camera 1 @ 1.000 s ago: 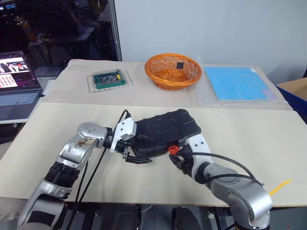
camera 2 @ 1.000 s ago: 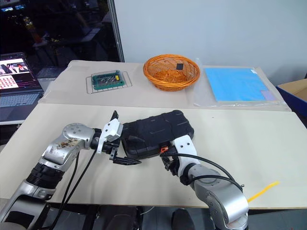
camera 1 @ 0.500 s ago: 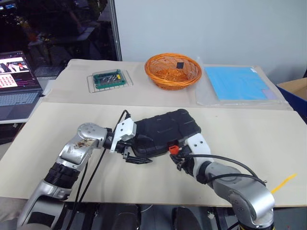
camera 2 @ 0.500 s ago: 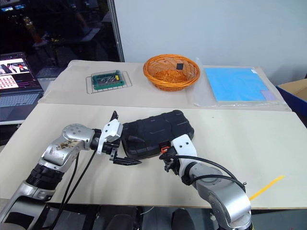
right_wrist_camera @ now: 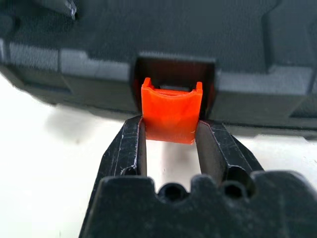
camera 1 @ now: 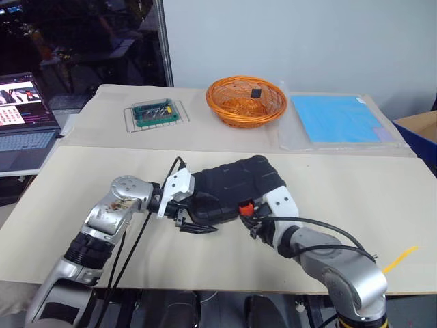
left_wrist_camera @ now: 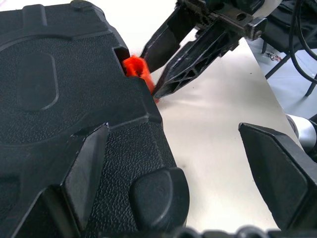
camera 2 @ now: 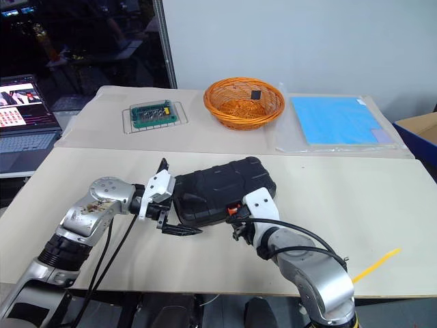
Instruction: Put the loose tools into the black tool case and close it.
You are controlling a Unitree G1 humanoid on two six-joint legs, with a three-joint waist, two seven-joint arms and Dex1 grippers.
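- Right gripper: jaws narrow, pinching the orange latch on both sides.
- Left gripper: jaws wide, one finger on the lid corner.
- Black tool case closed, flat on the worktop between both jaws.

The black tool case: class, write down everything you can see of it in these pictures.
The black tool case is a moulded, pebble-textured plastic clamshell with raised ribs, lying flat and closed on the beige table. A small orange latch sits in a notch on its near edge, pinched between the right gripper fingers. The open left gripper straddles its left end, one finger lying on the lid.
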